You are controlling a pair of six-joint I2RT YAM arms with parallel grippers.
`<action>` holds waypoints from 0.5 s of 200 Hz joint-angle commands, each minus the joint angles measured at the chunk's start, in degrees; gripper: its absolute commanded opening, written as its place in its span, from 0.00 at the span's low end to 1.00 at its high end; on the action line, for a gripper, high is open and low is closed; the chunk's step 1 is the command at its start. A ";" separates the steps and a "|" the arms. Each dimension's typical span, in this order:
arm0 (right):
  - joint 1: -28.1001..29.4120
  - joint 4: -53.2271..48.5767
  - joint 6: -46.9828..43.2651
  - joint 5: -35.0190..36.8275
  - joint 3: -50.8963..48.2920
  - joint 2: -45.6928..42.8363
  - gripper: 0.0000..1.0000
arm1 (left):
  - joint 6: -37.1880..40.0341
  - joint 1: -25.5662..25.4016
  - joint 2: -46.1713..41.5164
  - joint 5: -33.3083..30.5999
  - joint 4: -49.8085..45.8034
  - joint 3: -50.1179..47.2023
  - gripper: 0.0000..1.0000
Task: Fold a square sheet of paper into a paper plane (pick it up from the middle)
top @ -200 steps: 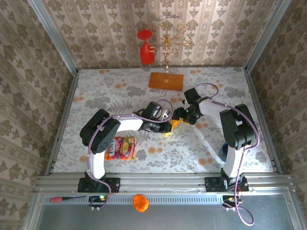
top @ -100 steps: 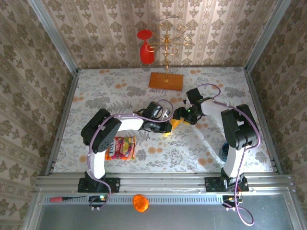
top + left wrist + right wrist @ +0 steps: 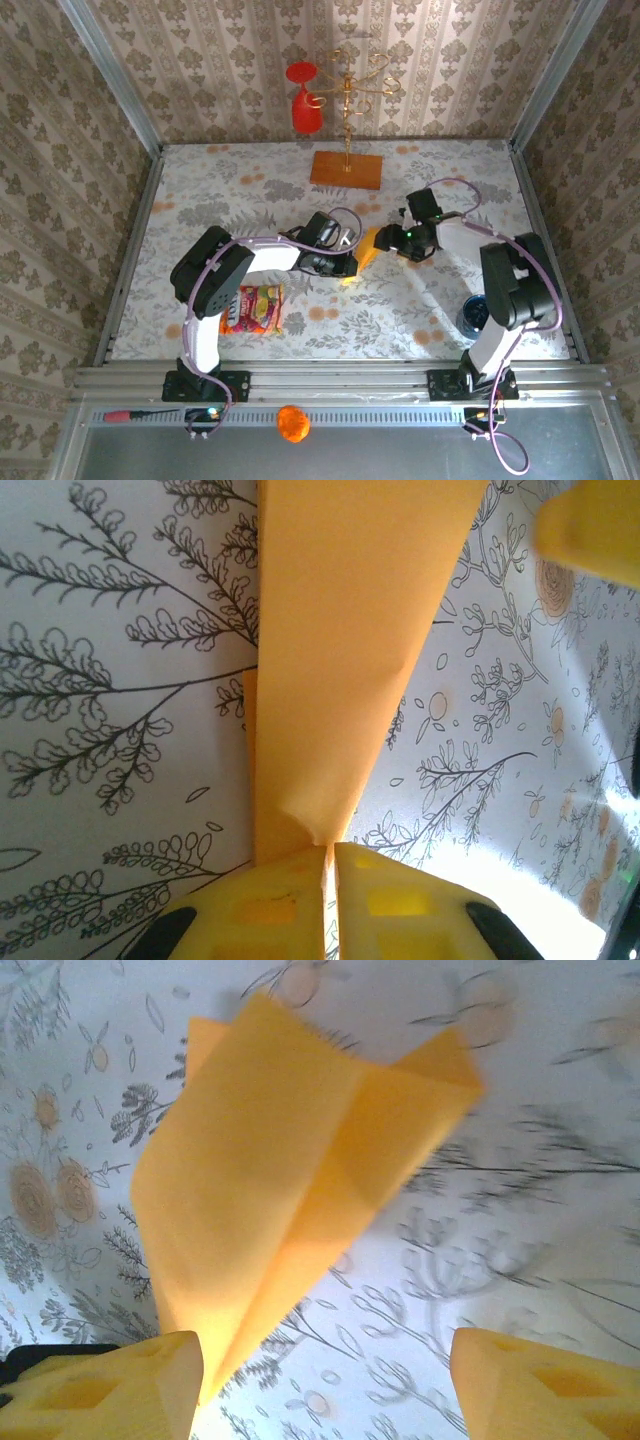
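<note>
The square sheet of paper is folded into a slim yellow-orange paper plane (image 3: 366,244) with a centre crease, lying mid-table. In the left wrist view the paper plane (image 3: 340,630) runs away from my left gripper (image 3: 330,855), whose yellow fingers are shut on its near tip. My left gripper (image 3: 349,264) is at the plane's near-left end in the top view. My right gripper (image 3: 397,240) stands just right of the plane, open. In the right wrist view the paper plane (image 3: 280,1160) spreads in front of my right gripper (image 3: 325,1345), its point beside the left finger (image 3: 150,1380), with nothing between the fingers.
A brownish-orange board (image 3: 346,169) with a gold stand and a hanging red glass (image 3: 303,100) is at the back. A colourful snack packet (image 3: 252,308) lies by the left arm. A blue object (image 3: 473,315) sits near the right arm's base. An orange ball (image 3: 292,423) rests on the front rail.
My right gripper has pulled away to the right, off the paper, and its arm has swung right. My left gripper stays shut on the paper in the same place.
</note>
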 commanded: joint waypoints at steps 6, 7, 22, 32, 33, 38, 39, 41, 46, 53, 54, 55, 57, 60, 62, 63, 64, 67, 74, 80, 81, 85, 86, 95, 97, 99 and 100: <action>-0.07 4.64 0.94 -0.70 -3.31 -4.97 0.58 | 0.77 0.14 1.51 -0.62 -3.49 0.61 0.11; -0.07 4.86 0.96 -0.98 -3.46 -5.07 0.57 | 0.79 0.11 1.51 -0.65 -3.47 0.61 0.11; 0.12 7.69 2.03 -4.96 -4.89 -5.78 0.45 | 0.82 0.08 1.38 -0.67 -3.31 0.34 0.10; 0.61 9.14 2.76 -6.82 -5.34 -5.73 0.38 | 0.81 0.14 1.38 -0.67 -3.35 0.27 0.10; 0.71 9.26 2.88 -6.94 -5.35 -5.71 0.38 | 0.82 0.16 1.40 -0.71 -3.36 0.26 0.10; 1.09 9.97 3.19 -7.42 -5.46 -5.61 0.36 | 0.90 0.10 1.42 -0.76 -3.56 0.34 0.10; 1.17 10.07 3.23 -7.50 -5.46 -5.61 0.36 | 0.90 0.09 1.42 -0.85 -3.64 0.34 0.10; 1.36 10.35 3.37 -7.72 -5.50 -5.54 0.35 | 0.97 0.13 1.42 -0.84 -3.68 0.41 0.10; 1.78 10.95 3.60 -8.06 -5.54 -5.37 0.34 | 1.07 0.10 1.34 -0.92 -3.79 0.45 0.10; 2.48 11.66 3.99 -8.43 -5.41 -4.86 0.32 | 1.14 0.11 1.37 -1.06 -4.03 0.50 0.10; 2.61 11.71 4.02 -8.49 -5.39 -4.79 0.32 | 1.16 0.10 1.35 -1.13 -4.05 0.51 0.10; 2.67 11.82 4.09 -8.52 -5.38 -4.72 0.31 | 1.16 0.09 1.34 -1.12 -4.06 0.51 0.10; 2.92 12.00 4.20 -8.61 -5.34 -4.48 0.31 | 1.21 0.08 1.33 -1.11 -4.11 0.47 0.10; 3.24 12.26 4.34 -8.76 -5.32 -4.19 0.30 | 1.25 0.10 1.40 -1.17 -4.15 0.51 0.09; 3.46 12.37 4.39 -8.84 -5.04 -3.95 0.30 | 1.25 0.13 1.37 -1.19 -4.16 0.56 0.09; 3.58 12.42 4.40 -8.87 -4.98 -3.77 0.29 | 1.25 0.11 1.40 -1.19 -4.16 0.54 0.09; 3.64 12.49 4.45 -8.93 -4.91 -3.68 0.29 | 1.25 0.14 1.41 -1.19 -4.16 0.53 0.09; 3.97 12.65 4.56 -8.99 -4.66 -3.29 0.28 | 1.26 0.11 1.39 -1.19 -4.16 0.54 0.09; 4.59 12.73 4.83 -9.16 -4.13 -2.32 0.26 | 1.26 0.16 1.50 -1.20 -4.20 0.58 0.09; 5.03 13.01 5.03 -9.25 -3.76 -1.65 0.24 | 1.30 0.10 1.48 -1.28 -4.16 0.55 0.09; 5.12 13.09 5.07 -9.30 -3.73 -1.47 0.24 | 1.28 0.09 1.45 -1.28 -4.21 0.53 0.09; 5.37 13.33 5.27 -9.34 -3.55 -1.08 0.23 | 1.26 0.11 1.59 -1.30 -4.17 0.53 0.09; 5.46 13.47 5.37 -9.34 -3.53 -1.01 0.23 | 1.26 0.14 1.59 -1.29 -4.21 0.57 0.09; 5.96 14.05 5.90 -9.39 -3.07 -0.19 0.21 | 1.17 0.09 1.59 -1.28 -4.18 0.50 0.09; 6.09 14.05 5.90 -9.35 -3.01 0.06 0.21 | 1.17 0.13 1.57 -1.33 -4.16 0.45 0.09; 6.15 14.09 5.99 -9.34 -2.86 0.16 0.20 | 1.17 0.14 1.59 -1.32 -4.16 0.43 0.09; 6.20 14.11 5.99 -9.34 -2.75 0.31 0.20 | 1.17 0.11 1.59 -1.30 -4.16 0.43 0.09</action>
